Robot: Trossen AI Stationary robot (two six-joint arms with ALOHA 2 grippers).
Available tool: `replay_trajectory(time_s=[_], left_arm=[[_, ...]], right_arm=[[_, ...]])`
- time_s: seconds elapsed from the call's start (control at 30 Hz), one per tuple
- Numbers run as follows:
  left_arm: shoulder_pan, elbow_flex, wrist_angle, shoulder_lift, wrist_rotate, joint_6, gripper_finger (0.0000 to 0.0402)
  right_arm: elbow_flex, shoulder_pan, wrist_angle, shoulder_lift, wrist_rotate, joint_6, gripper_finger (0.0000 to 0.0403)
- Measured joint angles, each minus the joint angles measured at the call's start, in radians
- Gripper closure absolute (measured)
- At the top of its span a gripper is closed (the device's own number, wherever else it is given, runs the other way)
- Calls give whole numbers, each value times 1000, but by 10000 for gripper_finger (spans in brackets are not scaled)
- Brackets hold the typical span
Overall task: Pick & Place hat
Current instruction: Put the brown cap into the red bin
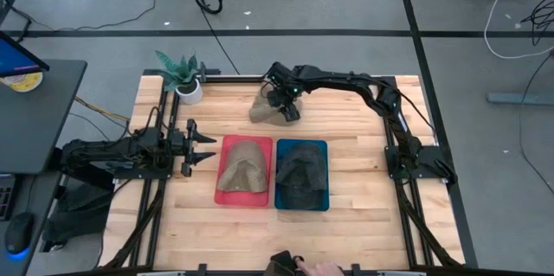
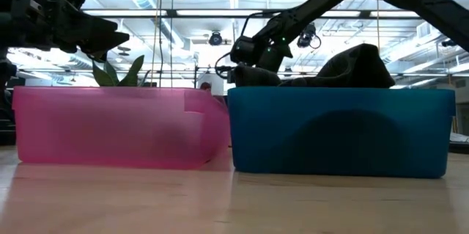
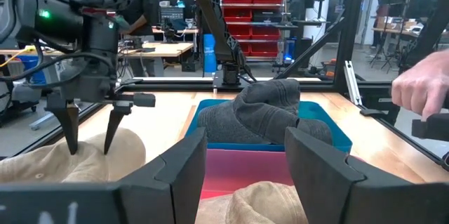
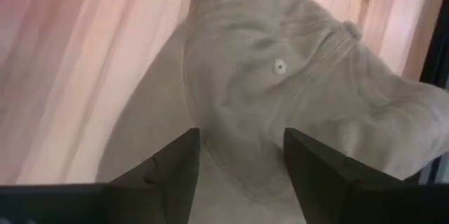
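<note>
A loose tan hat (image 1: pixel 267 110) lies on the table near its far edge. My right gripper (image 1: pixel 283 103) stands open right above it, fingers pointing down; the right wrist view looks onto the hat's crown (image 4: pixel 280 76) past both fingers. Another tan hat (image 1: pixel 245 165) rests in a pink bin (image 1: pixel 220 191), and a dark hat (image 1: pixel 301 172) rests in a blue bin (image 1: pixel 279 200) beside it. My left gripper (image 1: pixel 204 146) waits open at the pink bin's left side, pointing toward it. My right gripper comes at the loose tan hat from above, fingers (image 3: pixel 72 136) pointing down and spread apart over its top (image 3: pixel 84 157). The tips reach the cloth's surface, but I cannot tell whether they touch it. The hat lies flat on the table.
A potted plant (image 1: pixel 184 80) stands at the table's far left corner. A person's hand (image 3: pixel 419 90) shows near the table's near edge (image 1: pixel 322 269). The two bins sit side by side at mid-table, with bare wood to their right and along the near side.
</note>
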Motion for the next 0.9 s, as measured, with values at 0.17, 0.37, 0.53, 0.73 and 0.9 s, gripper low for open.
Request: replay_trajectory(time_s=[0.17, 0.37, 0.53, 0.73, 0.9], left_arm=[[0, 0, 0, 0, 0, 0, 204], [0, 0, 0, 0, 0, 0, 204], [0, 0, 0, 0, 0, 0, 204], [0, 0, 0, 0, 0, 0, 204], [0, 0, 0, 0, 0, 0, 204]], right_arm=[[0, 0, -16, -3, -13, 8, 216], [0, -3, -24, -3, 2, -32, 289], [0, -3, -4, -3, 4, -60, 388], [0, 1, 8, -18, 102, 32, 395], [21, 12, 1, -61, 111, 137, 399]])
